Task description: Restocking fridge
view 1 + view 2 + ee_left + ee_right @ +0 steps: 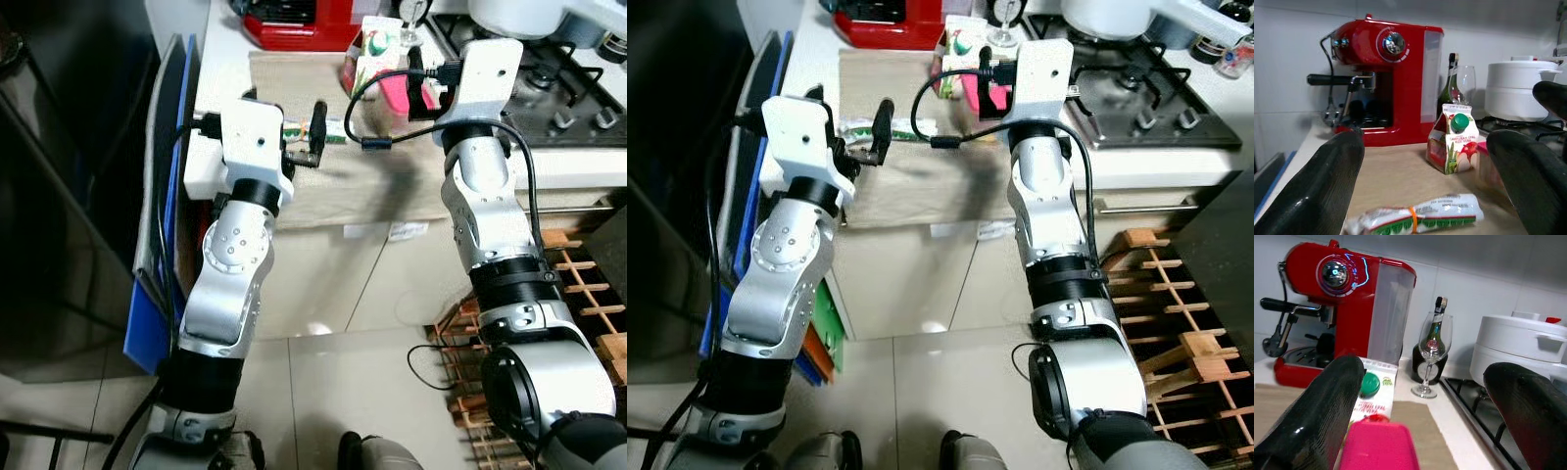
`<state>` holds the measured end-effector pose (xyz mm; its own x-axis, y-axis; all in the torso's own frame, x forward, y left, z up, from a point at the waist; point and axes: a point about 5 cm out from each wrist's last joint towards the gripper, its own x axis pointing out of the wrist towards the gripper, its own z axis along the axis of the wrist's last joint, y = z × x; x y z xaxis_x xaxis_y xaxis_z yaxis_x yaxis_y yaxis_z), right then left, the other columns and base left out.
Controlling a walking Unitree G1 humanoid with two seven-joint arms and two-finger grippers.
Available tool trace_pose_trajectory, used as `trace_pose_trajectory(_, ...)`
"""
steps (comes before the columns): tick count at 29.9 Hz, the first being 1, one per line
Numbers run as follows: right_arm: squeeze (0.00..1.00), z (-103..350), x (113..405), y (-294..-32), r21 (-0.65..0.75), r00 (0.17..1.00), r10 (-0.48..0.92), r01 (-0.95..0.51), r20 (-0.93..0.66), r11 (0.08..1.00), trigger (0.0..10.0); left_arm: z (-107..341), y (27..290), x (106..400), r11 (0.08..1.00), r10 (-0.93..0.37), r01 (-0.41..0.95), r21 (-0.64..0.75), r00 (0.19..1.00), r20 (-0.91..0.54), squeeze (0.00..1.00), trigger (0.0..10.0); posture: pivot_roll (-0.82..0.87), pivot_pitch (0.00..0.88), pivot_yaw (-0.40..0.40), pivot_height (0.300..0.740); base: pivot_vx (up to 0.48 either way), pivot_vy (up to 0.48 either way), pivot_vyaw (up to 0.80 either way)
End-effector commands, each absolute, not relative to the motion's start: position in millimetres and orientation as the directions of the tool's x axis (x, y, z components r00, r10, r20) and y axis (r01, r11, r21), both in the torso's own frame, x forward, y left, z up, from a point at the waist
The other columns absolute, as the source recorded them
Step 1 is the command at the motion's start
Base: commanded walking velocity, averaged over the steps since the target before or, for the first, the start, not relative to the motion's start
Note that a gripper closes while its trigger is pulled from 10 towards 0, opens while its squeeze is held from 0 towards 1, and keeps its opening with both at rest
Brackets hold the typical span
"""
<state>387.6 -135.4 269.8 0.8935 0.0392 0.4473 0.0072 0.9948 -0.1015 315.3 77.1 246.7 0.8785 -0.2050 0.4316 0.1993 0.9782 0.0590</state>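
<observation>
**Both grippers poised over the counter items**

The left gripper [1420,186], jaws wide, hovers over the wrapped packet [1415,219] lying flat on the beige mat [294,83]. The right gripper [1420,416], jaws wide too, is above the pink container [1378,446]. The juice carton [1452,138] stands at the packet's one o'clock, the red coffee machine [1386,78] behind.
</observation>
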Motion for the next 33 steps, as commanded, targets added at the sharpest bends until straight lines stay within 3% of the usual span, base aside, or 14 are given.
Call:
trace_pose_trajectory(1,1.00,271.7,388.5,-137.5,-0.113,0.892,0.038,0.015,0.450,0.993,10.0,247.7,75.5,314.2,0.978,-0.202,0.201,0.048,0.875,0.440,0.00,10.0,-0.01,0.146,-0.039,0.732,0.472,0.000,0.00)
trace_pose_trajectory(2,1.00,271.6,388.6,-137.0,-0.120,0.893,0.040,0.015,0.448,0.993,10.0,247.4,75.8,314.2,0.979,-0.196,0.200,0.037,0.876,0.440,0.00,10.0,-0.01,0.146,-0.039,0.732,0.472,0.000,0.00)
trace_pose_trajectory(3,0.63,271.8,388.4,-135.5,-0.129,0.893,0.048,0.012,0.447,0.992,10.0,247.1,76.5,314.5,0.980,-0.191,0.195,0.036,0.879,0.437,0.00,10.0,-0.01,0.145,-0.039,0.732,0.000,0.000,0.00)
trace_pose_trajectory(4,0.63,271.8,388.4,-135.5,-0.129,0.893,0.048,0.012,0.447,0.992,10.0,247.1,76.5,314.5,0.980,-0.191,0.195,0.036,0.879,0.437,0.00,10.0,-0.01,0.145,-0.039,0.732,0.000,0.000,0.00)
trace_pose_trajectory(5,0.00,269.4,389.3,-135.5,-0.111,0.903,0.040,0.009,0.427,0.994,10.0,246.8,77.2,315.1,0.981,-0.187,0.189,0.040,0.880,0.436,0.00,10.0,-0.01,0.144,-0.039,0.732,0.000,0.000,0.00)
trace_pose_trajectory(19,0.00,257.3,398.5,-152.4,0.046,0.955,-0.055,0.044,0.291,0.998,10.0,242.8,76.4,315.3,0.979,-0.199,0.196,0.051,0.888,0.415,0.00,10.0,-0.01,0.158,-0.030,0.732,0.000,0.000,0.00)
trace_pose_trajectory(33,0.00,238.4,410.7,-161.9,0.047,0.985,-0.067,0.060,0.158,0.997,10.0,239.9,75.4,313.9,0.978,-0.206,0.202,0.052,0.894,0.397,0.00,10.0,0.00,0.180,-0.027,0.732,0.000,0.000,0.00)
